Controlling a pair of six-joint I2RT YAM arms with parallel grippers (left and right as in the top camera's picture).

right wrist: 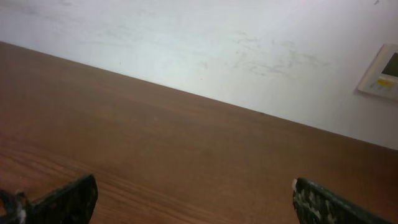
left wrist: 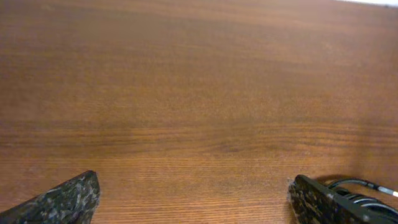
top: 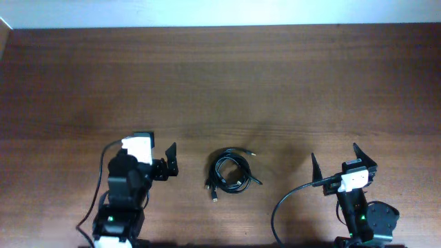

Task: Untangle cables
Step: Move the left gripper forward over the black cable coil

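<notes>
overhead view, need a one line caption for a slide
Coiled black cables lie untouched on the wooden table between the left gripper and right gripper, both wide open.

A dark brown wooden table [top: 227,76] fills the overhead view, with a pale strip [top: 207,12] along its 12 o'clock edge. The right wrist view shows a white, faintly scuffed wall [right wrist: 205,43] beyond it, bearing a pale panel [right wrist: 380,73] at 3 o'clock.
</notes>
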